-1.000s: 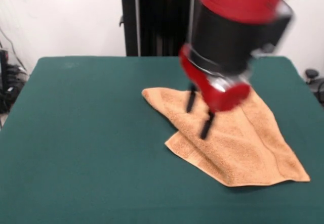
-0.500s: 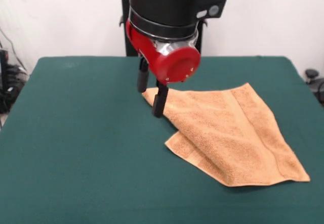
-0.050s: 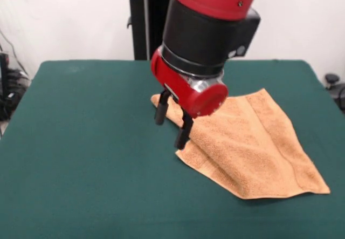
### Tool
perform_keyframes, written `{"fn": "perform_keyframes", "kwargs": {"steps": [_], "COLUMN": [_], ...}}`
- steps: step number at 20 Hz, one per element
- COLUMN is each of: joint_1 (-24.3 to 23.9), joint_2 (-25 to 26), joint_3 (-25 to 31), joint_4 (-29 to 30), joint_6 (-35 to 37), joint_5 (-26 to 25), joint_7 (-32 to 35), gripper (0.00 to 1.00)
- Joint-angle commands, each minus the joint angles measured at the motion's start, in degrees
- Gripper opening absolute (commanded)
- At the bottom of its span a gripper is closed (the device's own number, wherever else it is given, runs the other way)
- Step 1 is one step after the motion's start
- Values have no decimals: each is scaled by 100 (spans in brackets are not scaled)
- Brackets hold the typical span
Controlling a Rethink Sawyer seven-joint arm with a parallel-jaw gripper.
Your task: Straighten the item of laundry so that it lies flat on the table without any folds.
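Note:
The item of laundry (image 3: 253,142), an orange-tan terry towel, lies on the green table (image 3: 81,142) right of centre. Its left part is folded over, with a long crease running from its far-left corner down toward the near right. My gripper (image 3: 171,127) hangs from the red and black arm over the towel's left edge. It is open, with nothing between its two black fingers (image 3: 160,109). One fingertip is at the towel's near-left corner in the picture; whether it touches the cloth I cannot tell. The arm hides part of the towel's far-left corner.
A black stand (image 3: 148,28) rises behind the table's far edge. Dark cables and equipment (image 3: 8,88) sit off the table's left side, and a small dark object (image 3: 334,82) off its right side.
The gripper swung from above the towel's middle to its far-left corner, then came nearer and slightly right along the left edge. The towel has kept its shape.

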Motion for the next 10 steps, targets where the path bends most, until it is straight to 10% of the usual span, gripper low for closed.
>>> {"fn": "perform_keyframes", "kwargs": {"steps": [1,10], "joint_1": [87,-184], "joint_2": [156,159], "joint_3": [893,1260], "joint_4": [1425,1654], "joint_6": [-570,-960], "joint_5": [-319,-573], "joint_7": [-955,-1001], "gripper": [100,100]}}
